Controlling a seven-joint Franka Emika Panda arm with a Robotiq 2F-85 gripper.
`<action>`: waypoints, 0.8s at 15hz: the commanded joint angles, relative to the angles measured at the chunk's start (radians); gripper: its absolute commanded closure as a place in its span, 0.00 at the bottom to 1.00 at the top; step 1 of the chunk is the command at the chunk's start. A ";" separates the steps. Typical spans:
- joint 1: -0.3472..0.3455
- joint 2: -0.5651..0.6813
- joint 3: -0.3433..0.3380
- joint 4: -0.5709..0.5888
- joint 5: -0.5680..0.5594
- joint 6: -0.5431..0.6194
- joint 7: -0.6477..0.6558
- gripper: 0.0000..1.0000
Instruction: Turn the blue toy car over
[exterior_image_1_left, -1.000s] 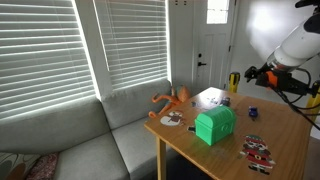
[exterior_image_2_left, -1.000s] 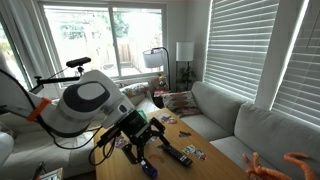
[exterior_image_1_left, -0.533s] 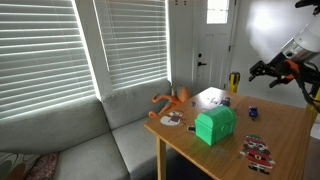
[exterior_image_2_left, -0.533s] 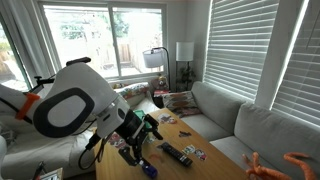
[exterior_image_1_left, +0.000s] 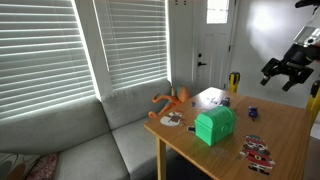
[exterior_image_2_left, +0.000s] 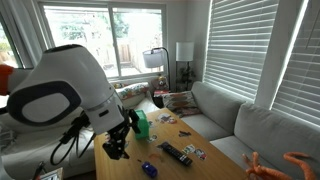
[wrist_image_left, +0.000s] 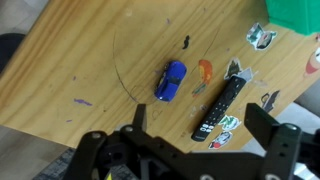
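Observation:
The blue toy car (wrist_image_left: 171, 81) is small and dark blue. In the wrist view it lies on the wooden table (wrist_image_left: 70, 70), beyond my jaws. It also shows in both exterior views (exterior_image_1_left: 253, 112) (exterior_image_2_left: 149, 171). My gripper (wrist_image_left: 201, 113) is open and empty, well above the table, with the car ahead of the left finger. In both exterior views the gripper (exterior_image_1_left: 285, 72) (exterior_image_2_left: 118, 146) hangs in the air, apart from the car.
A black remote (wrist_image_left: 222, 108) and an orange piece (wrist_image_left: 203, 73) lie right beside the car. The green box (exterior_image_1_left: 215, 125) stands mid-table, with the orange long-limbed toy (exterior_image_1_left: 170, 100) behind it and flat toys (exterior_image_1_left: 258, 150) near the front edge. A grey sofa (exterior_image_1_left: 90, 140) is alongside.
The arm has swung over the last second. The gripper has moved sideways and higher above the table, still open and empty. The car and other objects have not moved.

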 joint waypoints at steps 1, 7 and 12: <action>-0.233 0.068 0.213 0.034 0.196 -0.097 -0.244 0.00; -0.544 0.096 0.469 0.024 0.220 -0.116 -0.413 0.00; -0.593 0.099 0.513 0.013 0.240 -0.096 -0.424 0.00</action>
